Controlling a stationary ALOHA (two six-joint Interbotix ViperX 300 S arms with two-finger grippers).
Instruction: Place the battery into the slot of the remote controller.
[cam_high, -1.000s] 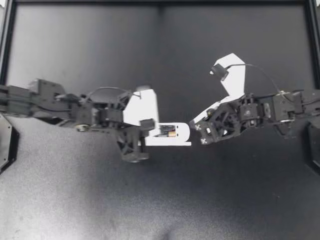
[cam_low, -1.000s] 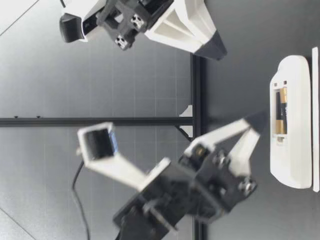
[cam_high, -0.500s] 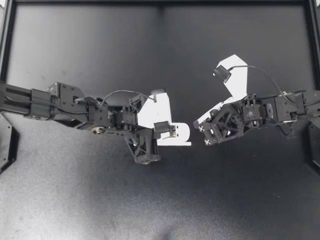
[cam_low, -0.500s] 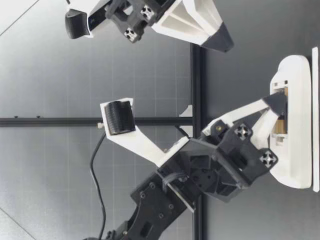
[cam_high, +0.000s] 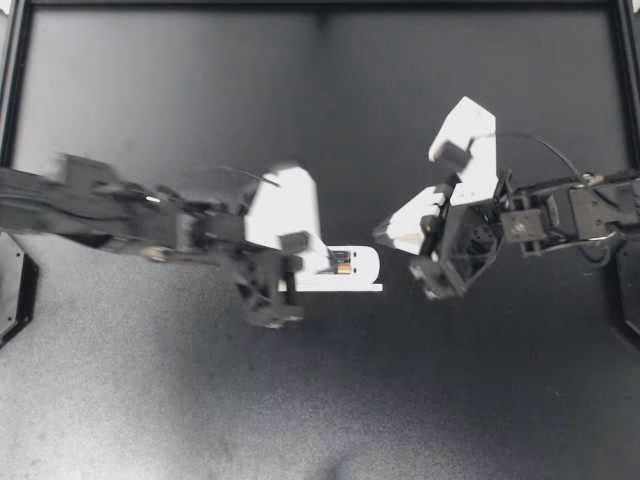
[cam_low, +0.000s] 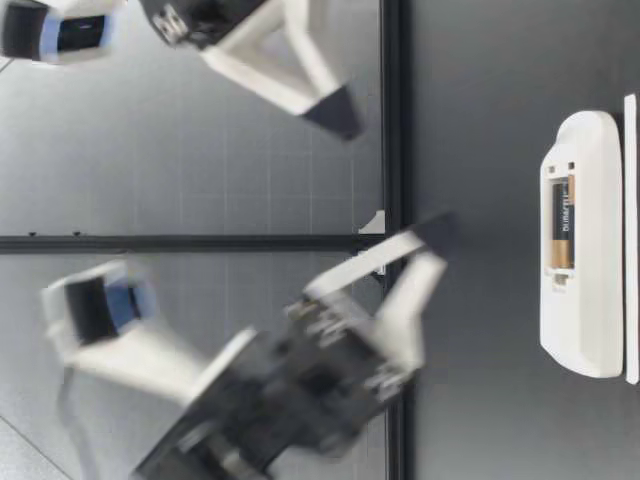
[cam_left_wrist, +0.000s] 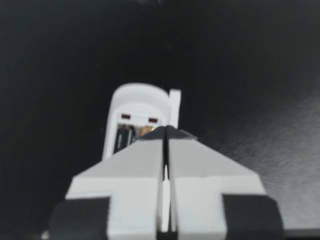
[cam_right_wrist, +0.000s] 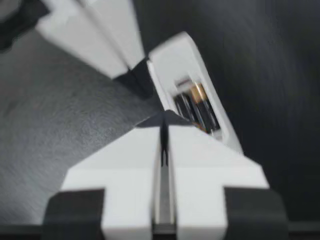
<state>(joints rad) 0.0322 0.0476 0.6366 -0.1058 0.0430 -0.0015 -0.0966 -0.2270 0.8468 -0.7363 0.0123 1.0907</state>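
The white remote controller (cam_high: 352, 270) lies back-up on the black table, its battery slot uncovered. A battery (cam_high: 342, 265) lies in the slot; in the low view the battery (cam_low: 563, 224) sits flat inside the remote (cam_low: 592, 300). My left gripper (cam_high: 312, 250) is shut and empty, hovering over the remote's left end. My right gripper (cam_high: 385, 236) is also shut and empty, above and to the right of the remote. In the left wrist view the gripper (cam_left_wrist: 165, 131) points at the slot end of the remote (cam_left_wrist: 135, 102). The right wrist view shows its gripper (cam_right_wrist: 163, 118) beside the battery (cam_right_wrist: 199, 102).
The table is a black mat (cam_high: 320, 400) bounded by a black frame rail (cam_high: 320, 5). In the low view both grippers hang well above the table, the left gripper (cam_low: 435, 228) lower than the right gripper (cam_low: 340, 105).
Half a second ago my left gripper's tip was down at the battery slot; it has since lifted and drawn back left. My right gripper has risen and turned.
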